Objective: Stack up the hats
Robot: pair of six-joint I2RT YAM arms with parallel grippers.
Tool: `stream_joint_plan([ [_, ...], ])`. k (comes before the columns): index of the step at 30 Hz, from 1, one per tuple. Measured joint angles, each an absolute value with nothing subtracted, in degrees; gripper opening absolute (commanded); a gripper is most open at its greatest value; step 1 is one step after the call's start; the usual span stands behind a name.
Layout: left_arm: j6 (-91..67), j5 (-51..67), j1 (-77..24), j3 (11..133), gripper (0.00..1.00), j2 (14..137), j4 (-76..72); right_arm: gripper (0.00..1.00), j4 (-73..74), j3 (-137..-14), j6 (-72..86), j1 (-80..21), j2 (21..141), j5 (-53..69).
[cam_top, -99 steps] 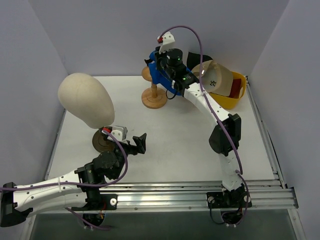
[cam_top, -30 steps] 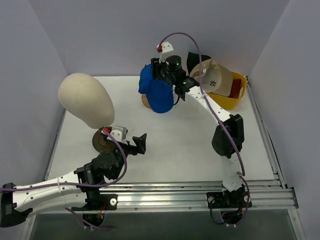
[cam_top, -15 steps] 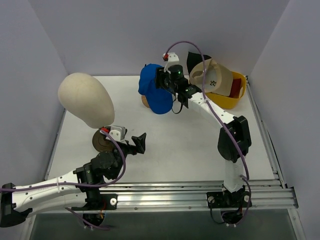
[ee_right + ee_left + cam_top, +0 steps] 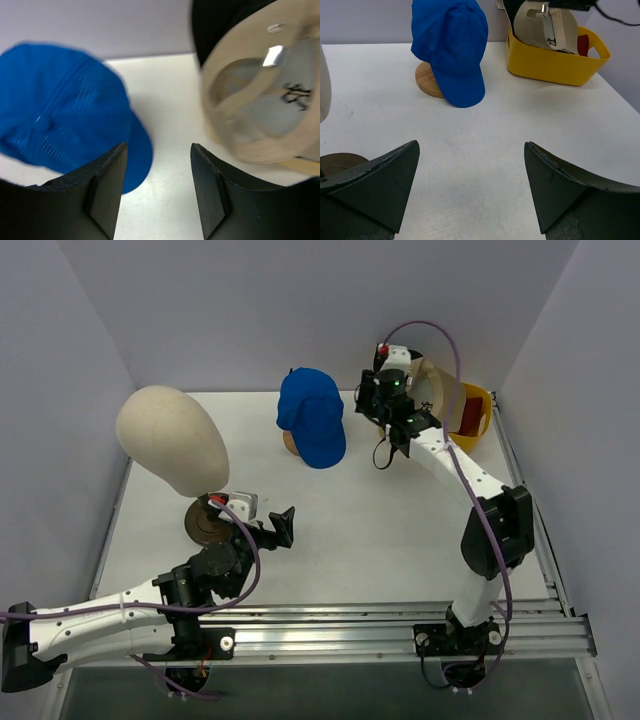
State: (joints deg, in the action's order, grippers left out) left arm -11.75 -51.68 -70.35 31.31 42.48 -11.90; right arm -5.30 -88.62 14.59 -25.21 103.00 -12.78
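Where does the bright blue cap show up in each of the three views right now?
Top external: blue cap at back centre, draped over the wooden stand.
Left wrist: blue cap upper left of centre, over the same wooden stand.
Right wrist: blue cap fills the left half.
Shared landmark: the tan cap, to the right of the blue cap in every view.

This is a robot test cell in a lab. Plain pale lilac walls [image 4: 200,310] box in a white counter [image 4: 340,525] on the left, far and right sides. Along its near edge runs an aluminium rail [image 4: 350,625] with two white-and-black arms bolted to it, the left arm [image 4: 110,612] and the right arm [image 4: 455,465], purple cables [image 4: 424,324] looping off them. Staged props stand on the counter: a cream mannequin head [image 4: 170,440] at the left and a yellow bin [image 4: 468,440] at the far right.
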Motion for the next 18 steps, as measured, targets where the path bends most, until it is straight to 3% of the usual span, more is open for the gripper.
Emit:
stream_joint_plan([
  [7,-11.5,-51.8,-70.3,31.3,0.95,44.1,-13.0,0.52,-5.5,-85.2,15.2,-17.2,97.4,-14.6],
  [18,-11.8,-50.5,-70.3,31.3,0.95,47.2,-13.1,0.48,-6.3,-84.1,14.9,-15.8,100.9,-7.0],
])
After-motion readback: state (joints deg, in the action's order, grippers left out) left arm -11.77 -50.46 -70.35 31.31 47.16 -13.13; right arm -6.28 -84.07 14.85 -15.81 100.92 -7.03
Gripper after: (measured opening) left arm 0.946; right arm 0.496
